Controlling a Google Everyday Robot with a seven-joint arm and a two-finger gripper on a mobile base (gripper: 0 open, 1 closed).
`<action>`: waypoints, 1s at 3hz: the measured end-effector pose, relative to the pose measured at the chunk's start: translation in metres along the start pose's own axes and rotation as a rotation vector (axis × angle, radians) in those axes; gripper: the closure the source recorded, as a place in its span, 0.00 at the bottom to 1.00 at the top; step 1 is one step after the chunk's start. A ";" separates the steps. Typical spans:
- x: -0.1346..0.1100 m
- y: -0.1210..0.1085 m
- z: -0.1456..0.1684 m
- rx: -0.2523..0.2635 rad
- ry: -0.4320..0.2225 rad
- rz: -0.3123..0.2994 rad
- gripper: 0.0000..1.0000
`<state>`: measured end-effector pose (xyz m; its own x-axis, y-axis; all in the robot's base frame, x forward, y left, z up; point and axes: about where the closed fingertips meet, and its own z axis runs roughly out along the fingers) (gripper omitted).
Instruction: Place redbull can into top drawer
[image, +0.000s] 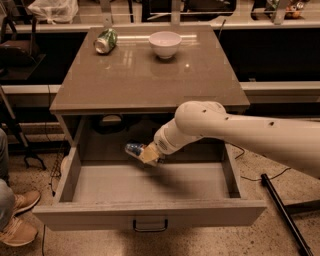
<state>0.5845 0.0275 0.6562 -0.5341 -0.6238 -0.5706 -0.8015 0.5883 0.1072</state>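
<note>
The top drawer (150, 212) stands pulled out below the cabinet top, its front panel with the small dark handle (150, 226) nearest the camera. My white arm reaches in from the right. My gripper (146, 153) is over the back part of the open drawer, opening to let go of the redbull can (134, 148). The blue-and-silver can lies tilted, its end sticking out left of the fingers (150, 154), a little above the drawer floor.
On the cabinet top (150, 75) a green can (105, 40) lies on its side at back left and a white bowl (165, 44) stands at back centre. A person's shoes (17, 220) are at left. A dark pole (282, 212) lies on the floor at right.
</note>
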 end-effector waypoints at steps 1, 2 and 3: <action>-0.002 0.004 0.011 0.012 0.037 -0.028 0.51; 0.002 0.005 0.016 0.019 0.067 -0.041 0.28; 0.023 -0.002 0.007 0.048 0.114 -0.017 0.00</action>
<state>0.5758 0.0149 0.6371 -0.5500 -0.6866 -0.4756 -0.7983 0.5995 0.0577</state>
